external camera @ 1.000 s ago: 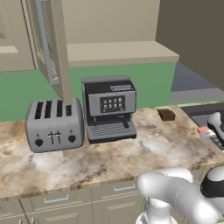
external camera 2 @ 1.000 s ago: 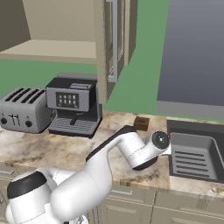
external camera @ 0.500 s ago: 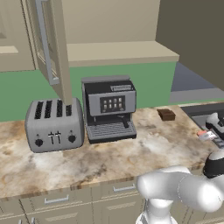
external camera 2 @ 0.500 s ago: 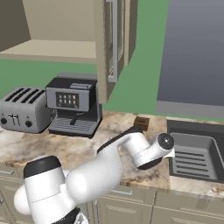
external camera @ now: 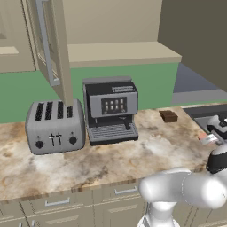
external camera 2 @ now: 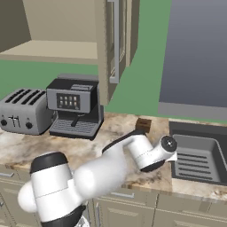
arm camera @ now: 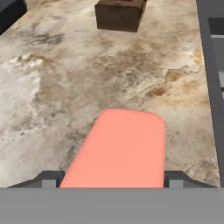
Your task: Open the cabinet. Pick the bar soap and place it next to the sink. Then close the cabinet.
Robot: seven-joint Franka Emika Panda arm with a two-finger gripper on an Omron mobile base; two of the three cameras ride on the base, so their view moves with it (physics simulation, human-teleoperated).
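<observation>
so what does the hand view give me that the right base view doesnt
Hand view alone: the bar soap, salmon pink, between the gripper's two fingertips, which flank it at either side, just above the marbled counter.

Right base view alone: the cabinet with its door open, the toaster, the coffee machine, and the sink's ribbed bottom.

Both: the counter, the small brown block, and the sink's rim.

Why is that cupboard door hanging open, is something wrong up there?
The cabinet door stands swung wide over the toaster, because closing it comes last. The bar soap sits between the gripper's fingertips beside the sink. Nothing's spilled or broken.
</observation>
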